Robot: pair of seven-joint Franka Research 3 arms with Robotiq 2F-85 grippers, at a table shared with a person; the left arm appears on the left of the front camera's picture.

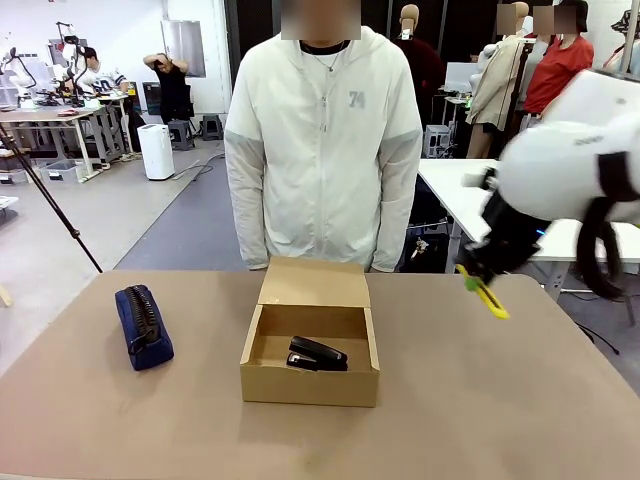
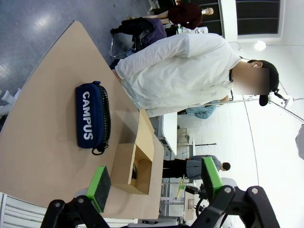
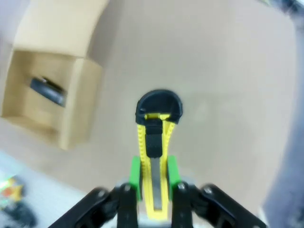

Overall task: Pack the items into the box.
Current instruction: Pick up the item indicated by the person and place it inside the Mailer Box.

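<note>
The open brown box (image 1: 310,383) stands mid-table with its flap lid raised toward the person; the black stapler (image 1: 317,354) lies inside it. The navy zippered pouch (image 1: 143,325) lies on the table to the left, marked CAMPUS in the left wrist view (image 2: 92,115). My right gripper (image 1: 476,281) hangs above the table's right side, shut on the yellow-and-black utility knife (image 1: 489,299), which sticks out from its green pads (image 3: 136,172) toward the table (image 3: 156,142). The box (image 3: 47,99) and stapler (image 3: 47,91) lie off to one side of it. My left gripper (image 2: 154,183) is open and empty, high above the table.
A person in a white jacket (image 1: 322,140) stands at the far edge, right behind the box. Bare tabletop (image 1: 500,400) lies in front of and to the right of the box.
</note>
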